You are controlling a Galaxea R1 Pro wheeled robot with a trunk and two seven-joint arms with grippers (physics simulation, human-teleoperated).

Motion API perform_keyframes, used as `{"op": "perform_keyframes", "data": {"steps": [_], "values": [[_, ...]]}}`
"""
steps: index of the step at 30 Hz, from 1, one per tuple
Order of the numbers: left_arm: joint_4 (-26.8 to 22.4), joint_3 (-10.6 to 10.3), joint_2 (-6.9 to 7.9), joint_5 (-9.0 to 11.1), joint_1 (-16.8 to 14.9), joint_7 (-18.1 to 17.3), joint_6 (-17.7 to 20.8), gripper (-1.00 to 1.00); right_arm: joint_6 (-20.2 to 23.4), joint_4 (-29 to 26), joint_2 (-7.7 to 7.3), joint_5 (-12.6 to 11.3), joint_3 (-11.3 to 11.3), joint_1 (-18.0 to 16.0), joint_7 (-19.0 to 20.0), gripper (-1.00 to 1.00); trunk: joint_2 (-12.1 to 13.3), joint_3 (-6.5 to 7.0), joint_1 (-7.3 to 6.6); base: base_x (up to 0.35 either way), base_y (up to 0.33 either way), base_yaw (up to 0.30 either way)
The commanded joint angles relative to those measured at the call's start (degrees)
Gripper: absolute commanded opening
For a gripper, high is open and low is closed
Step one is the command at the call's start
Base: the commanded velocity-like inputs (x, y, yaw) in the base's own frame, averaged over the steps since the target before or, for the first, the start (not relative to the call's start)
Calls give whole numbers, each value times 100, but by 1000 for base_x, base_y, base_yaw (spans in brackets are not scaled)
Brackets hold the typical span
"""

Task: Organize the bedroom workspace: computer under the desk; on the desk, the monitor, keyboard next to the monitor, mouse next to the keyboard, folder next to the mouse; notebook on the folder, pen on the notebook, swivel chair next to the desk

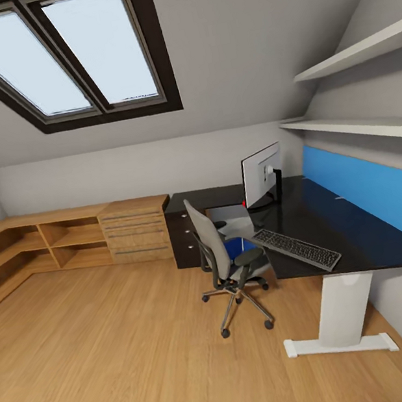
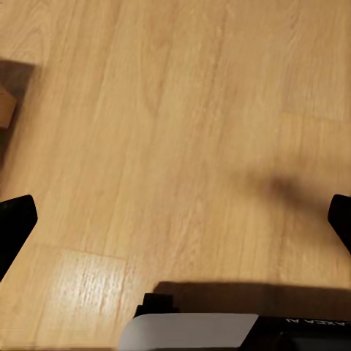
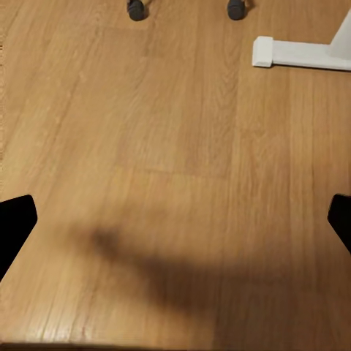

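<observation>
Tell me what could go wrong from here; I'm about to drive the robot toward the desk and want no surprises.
The dark grey flat keyboard lies at the glossy black desk's front edge, so a passing arm could knock it off. The grey padded swivel chair stands on casters in the approach path; a bump may roll it away with the bright blue folder on its seat. The desk's white leg foot juts onto the floor near the base's route.

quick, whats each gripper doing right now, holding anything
Left gripper: open, holding nothing, above bare wooden floor.
Right gripper: open, holding nothing, above the floor.
</observation>
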Motion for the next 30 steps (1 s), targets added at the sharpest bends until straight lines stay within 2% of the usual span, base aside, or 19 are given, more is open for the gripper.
{"op": "perform_keyframes", "data": {"steps": [1,13,20,24,30], "values": [[-3,-3,0,36,0,-2,-10,100,-14,4,0,41,-6,-4,-12,100,-5,-15,1,0,0,113],[-3,-5,0,36,0,-2,-10,100,-19,-4,-5,44,-6,-4,-12,100,-5,-116,1,0,0,114],[-3,0,-3,36,0,-2,-10,100,-88,5,-4,51,-6,-4,-5,100,-5,-130,1,0,0,30],[-3,-2,-3,36,0,-2,-10,100,-96,6,-4,51,-6,-4,-10,100,-5,-130,1,0,0,-43],[-3,0,0,36,0,-2,-10,100,-100,6,-5,44,-6,-4,-12,100,-5,-130,1,0,79,-216]]}}
